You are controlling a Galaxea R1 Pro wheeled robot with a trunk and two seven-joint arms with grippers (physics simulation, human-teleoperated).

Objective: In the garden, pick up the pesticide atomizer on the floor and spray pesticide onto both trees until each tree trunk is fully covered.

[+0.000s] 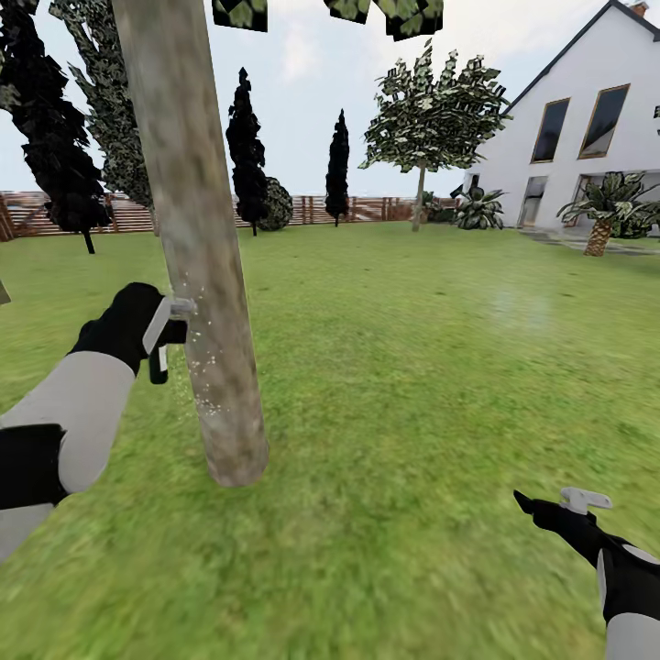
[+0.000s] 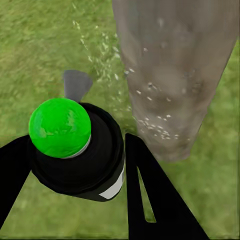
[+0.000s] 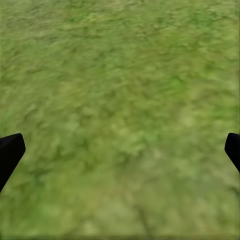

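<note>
Beside the near tree's trunk (image 1: 197, 275), on the lawn (image 1: 412, 367), my left hand (image 1: 151, 330) is closed around the pesticide atomizer (image 1: 165, 325), its grey nozzle end a little short of the bark. In the left wrist view the atomizer (image 2: 75, 145) sits between my two black fingers (image 2: 150, 195), a dark rounded body with a bright green knob on top and a grey spout pointing toward the trunk (image 2: 175, 75). Whitish speckles of pesticide (image 1: 206, 367) dot the side of the trunk facing my hand, and more specks (image 2: 150, 117) hang in the air and on the bark in the wrist view; the upper trunk looks bare. The trunk leans slightly and meets the grass just beside my arm. My right hand (image 1: 550, 509) is low over the grass, well apart from the tree, its fingers spread wide and holding nothing; the right wrist view shows both black fingertips (image 3: 10, 152) at the edges with grass (image 3: 120, 110) between. Farther off stands a second pale-trunked tree (image 1: 420, 197) near the white house (image 1: 587, 137), with a brown slatted fence (image 1: 348, 209) and dark thin trees (image 1: 338, 170) along the lawn's far edge.
</note>
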